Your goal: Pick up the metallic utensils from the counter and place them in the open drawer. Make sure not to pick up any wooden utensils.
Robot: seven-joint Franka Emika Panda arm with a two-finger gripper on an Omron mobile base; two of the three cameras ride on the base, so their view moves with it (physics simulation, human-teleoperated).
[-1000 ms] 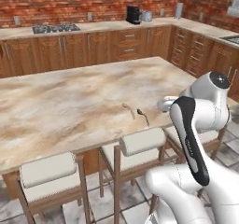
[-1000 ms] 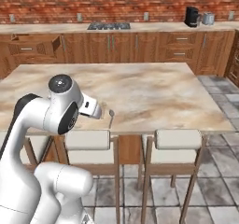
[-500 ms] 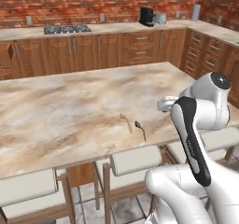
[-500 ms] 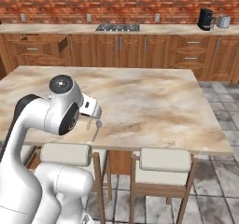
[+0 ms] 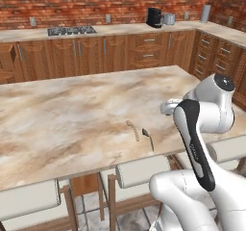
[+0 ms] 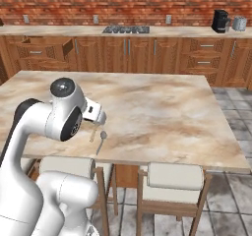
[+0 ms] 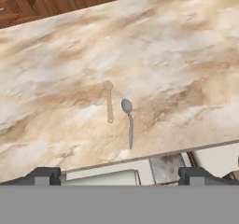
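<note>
My gripper [image 7: 119, 176] hangs spread and empty over the counter [image 7: 186, 55]. The silver spoon [image 7: 128, 120], right of the wooden spoon [image 7: 108, 101], looks light, stiff, slippery; I'd pinch mid-handle.

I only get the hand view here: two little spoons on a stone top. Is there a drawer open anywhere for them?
Observer: Yes, the open drawer is pulled out of the cabinets along the brick wall, beyond the counter.
Operator: Which spoon is nearer that drawer?
Observer: The wooden spoon; the metal spoon lies just beside it.
Operator: What's under the counter edge?
Observer: Cushioned stools, tucked beneath it.
</note>
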